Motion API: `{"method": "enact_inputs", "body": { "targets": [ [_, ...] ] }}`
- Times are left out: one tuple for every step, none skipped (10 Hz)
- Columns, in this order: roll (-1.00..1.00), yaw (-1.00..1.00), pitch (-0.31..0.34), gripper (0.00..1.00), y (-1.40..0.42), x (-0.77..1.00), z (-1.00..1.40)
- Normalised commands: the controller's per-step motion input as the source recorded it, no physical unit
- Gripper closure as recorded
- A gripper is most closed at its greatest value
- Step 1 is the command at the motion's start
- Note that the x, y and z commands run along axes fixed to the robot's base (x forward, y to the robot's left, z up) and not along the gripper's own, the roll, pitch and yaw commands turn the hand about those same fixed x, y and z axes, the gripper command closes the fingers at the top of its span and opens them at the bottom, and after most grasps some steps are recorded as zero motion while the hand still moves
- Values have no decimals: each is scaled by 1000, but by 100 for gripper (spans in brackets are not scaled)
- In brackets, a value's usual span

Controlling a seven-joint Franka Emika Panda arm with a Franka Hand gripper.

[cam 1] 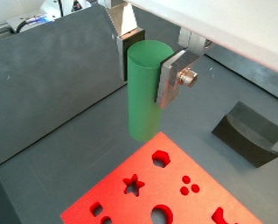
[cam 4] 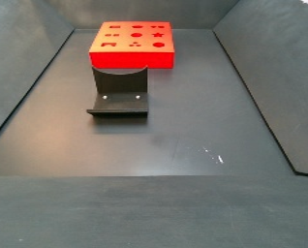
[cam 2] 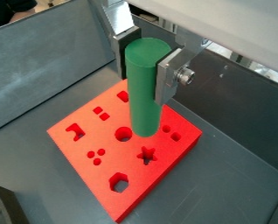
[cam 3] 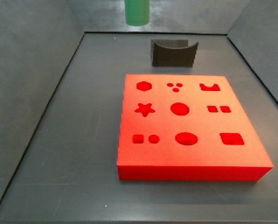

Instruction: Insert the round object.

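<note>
One green round object [cam 2: 145, 87] is clamped upright between the gripper's [cam 2: 144, 68] silver plate fingers [cam 2: 170, 79], jaws closed narrow on its upper part, most of its length hanging free below. In a side view only the peg's lower end [cam 3: 136, 11] shows at the far edge of the frame, high above the floor and nearer than the fixture [cam 3: 172, 52]; the gripper body is out of that view. Red block [cam 3: 188, 124] sits nearer than the fixture, top face full of shaped holes, nothing in them yet. Several round holes: a big one mid-block [cam 3: 180, 108], another nearer [cam 3: 187, 138], plus small dots. Judging by peg width, one of the two large circles is the target; which one I can't tell. In a wrist view the peg hangs over the block's far part near a round hole [cam 2: 124, 133], still clearly above the surface, not touching. To do it well: carry the peg over the block, centre its bottom face on the chosen circle, keep the axis vertical, then descend slowly. Risk is catching the hole rim or tilting in the grip since the hold is high on the peg. Don't release until it's seated. The fixture [cam 4: 119, 97] looks irrelevant here, just steer clear.
</note>
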Motion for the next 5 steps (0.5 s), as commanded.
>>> {"method": "enact_inputs", "body": {
  "targets": [
    [0, -51, 0, 100, -171, 677, -217],
    [31, 0, 21, 100, -214, 1000, -291],
    [37, 0, 10, 100, -183, 1000, -260],
    [70, 0, 11, 100, -171, 1000, -277],
    [129, 0, 26, 100, -209, 1000, -243]
  ]
}}
